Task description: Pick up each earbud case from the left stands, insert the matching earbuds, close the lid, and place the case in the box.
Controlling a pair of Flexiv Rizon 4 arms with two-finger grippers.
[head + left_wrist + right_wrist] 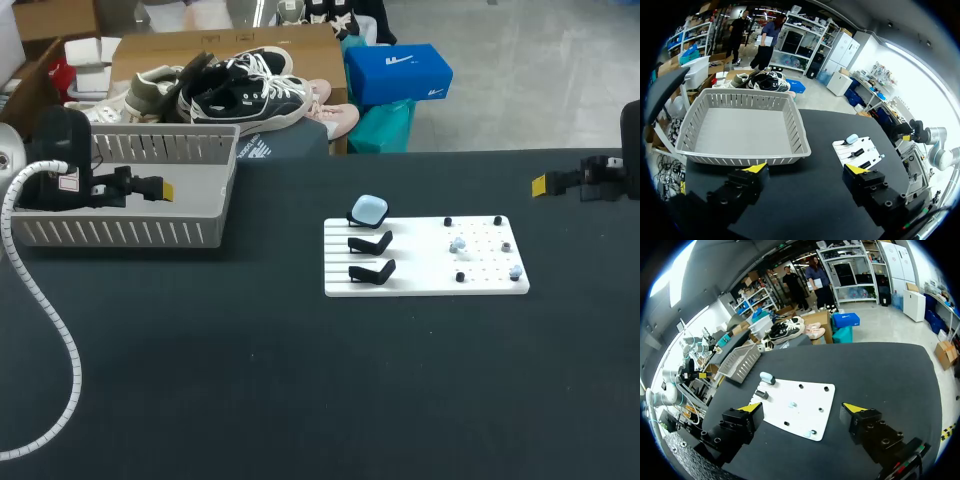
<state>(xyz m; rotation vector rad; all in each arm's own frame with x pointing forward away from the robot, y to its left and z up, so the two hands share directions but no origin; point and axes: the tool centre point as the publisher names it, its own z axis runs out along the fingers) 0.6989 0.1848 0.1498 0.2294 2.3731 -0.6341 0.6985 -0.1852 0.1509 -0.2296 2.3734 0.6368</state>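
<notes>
Nearest on the bench [200, 400] lies the white board [420, 285]. Its front stand [372, 271] and middle stand [370, 243] are bare, and the pale blue case [369, 209] sits on the far one. Loose earbuds [458, 244] lie among the pegs to its right. Farther back, the left hand [163, 189] hangs wide open over the grey basket [120, 232]. The right hand [540, 184], also wide and holding nothing, waits at the bench's far right. The pickup likely goes best with the fingers straddling the case's sides, closing below the lid seam and lifting straight off the stand before swinging away.
</notes>
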